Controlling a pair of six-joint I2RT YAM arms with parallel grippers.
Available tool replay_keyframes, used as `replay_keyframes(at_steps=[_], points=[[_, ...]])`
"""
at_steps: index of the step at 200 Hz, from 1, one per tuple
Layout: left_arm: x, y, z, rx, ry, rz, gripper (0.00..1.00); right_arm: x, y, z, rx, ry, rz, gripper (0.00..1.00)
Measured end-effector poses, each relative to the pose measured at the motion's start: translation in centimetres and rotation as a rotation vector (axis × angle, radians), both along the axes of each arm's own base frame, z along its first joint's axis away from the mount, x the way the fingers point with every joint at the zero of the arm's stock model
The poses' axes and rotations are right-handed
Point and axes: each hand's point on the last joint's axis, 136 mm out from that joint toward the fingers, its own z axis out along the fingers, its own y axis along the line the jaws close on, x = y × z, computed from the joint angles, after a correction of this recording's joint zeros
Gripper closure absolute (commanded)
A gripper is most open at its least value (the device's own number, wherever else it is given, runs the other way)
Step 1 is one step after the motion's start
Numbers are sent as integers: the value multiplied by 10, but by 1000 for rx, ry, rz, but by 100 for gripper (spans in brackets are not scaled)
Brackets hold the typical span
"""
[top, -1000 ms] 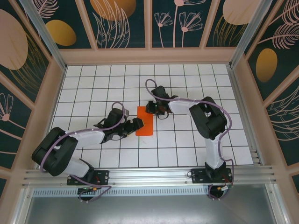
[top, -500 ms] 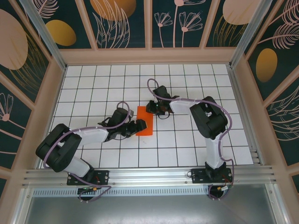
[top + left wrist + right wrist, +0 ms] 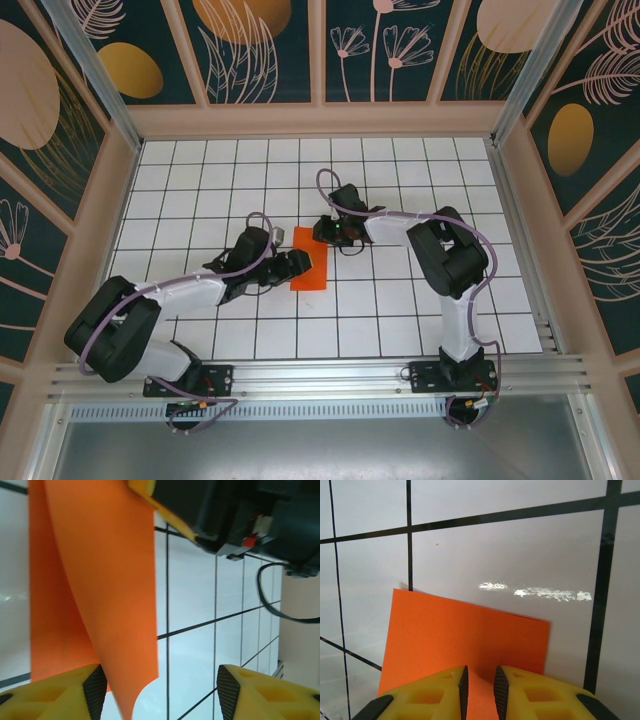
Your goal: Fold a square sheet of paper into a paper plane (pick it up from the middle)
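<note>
Top view: the square sheet of paper [image 3: 311, 270] sits centre frame on the white grid table [image 3: 420, 310] and shows as a narrow upright orange rectangle. The left gripper [image 3: 297, 262] reaches in from the left and is at the paper's left edge. The right gripper [image 3: 327, 236] reaches in from the right and is at the paper's top right corner.

Right wrist view: the yellow fingers [image 3: 432, 692] are nearly together at bottom of frame, with orange paper in the thin slot between them, but they are not pinched on the sheet. The rest of the sheet lies flat on the tiles above them.

Left wrist view: the fingers [image 3: 60, 692] are well apart, at bottom left and bottom right. A flap of paper curls up off a lower layer in the upper left. Its free edge hangs inside the gap, just beside the left-hand finger; contact can't be told. The left gripper has no grip on it.
</note>
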Motion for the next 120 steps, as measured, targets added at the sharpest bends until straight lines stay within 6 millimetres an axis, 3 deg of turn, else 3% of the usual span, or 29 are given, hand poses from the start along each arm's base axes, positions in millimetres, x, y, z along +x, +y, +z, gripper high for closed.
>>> replay_keyframes(at_steps=[32, 75, 120], points=[[11, -17, 10, -64, -28, -29, 36, 0, 0, 1, 16, 1, 4, 73], [23, -29, 4, -81, -28, -42, 37, -1, 0, 4, 70, 7, 18, 72], [25, -28, -9, -57, -12, -34, 51, -11, -9, 12, 139, 57, 42, 72]])
